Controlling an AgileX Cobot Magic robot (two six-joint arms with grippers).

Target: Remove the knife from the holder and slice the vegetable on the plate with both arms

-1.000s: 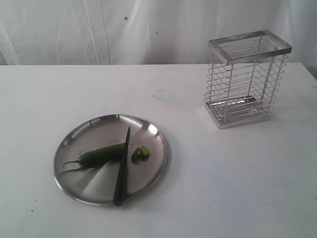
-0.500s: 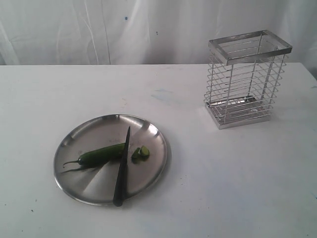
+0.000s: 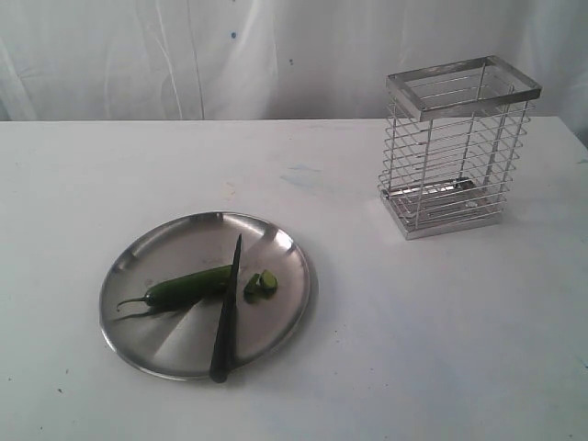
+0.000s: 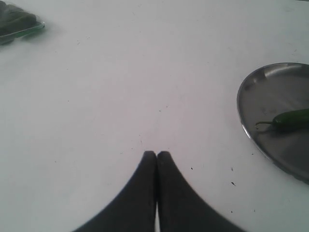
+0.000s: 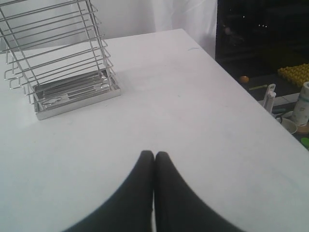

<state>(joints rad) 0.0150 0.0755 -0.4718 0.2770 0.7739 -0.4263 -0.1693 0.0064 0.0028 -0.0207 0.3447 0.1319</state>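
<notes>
A round, shallow plate [image 3: 165, 246] of shiny stainless steel with a raised rim sits on the matte white table [image 3: 413, 349], toward its near left corner. On the plate lies the vegetable [image 3: 188, 287], a glossy green chilli with a thin curled stem pointing at the plate's left rim. Its cut end meets the knife [image 3: 226, 317]. The knife is slim and all dark, with a narrow pointed blade. It lies flat across the plate with its tip toward the far rim and its black handle resting on the near rim, the butt just past it. Small pale-green slices [image 3: 264, 281] lie just beside the blade on the side away from the chilli. The holder [image 3: 455, 147], a tall rectangular basket of thin horizontal steel wires with a flat metal rim and base, stands upright near the table's far right corner, well apart from the plate. A creased white cloth [image 3: 276, 55] hangs behind the table. The left gripper [image 4: 156, 155] has smooth black curved fingers pressed together on nothing, hanging over bare table beside the plate. The right gripper [image 5: 154, 154] is likewise closed and empty, over the table near the holder. Against the earlier exterior frames, the plate, chilli, slices, knife and holder lie exactly where they were.
</notes>
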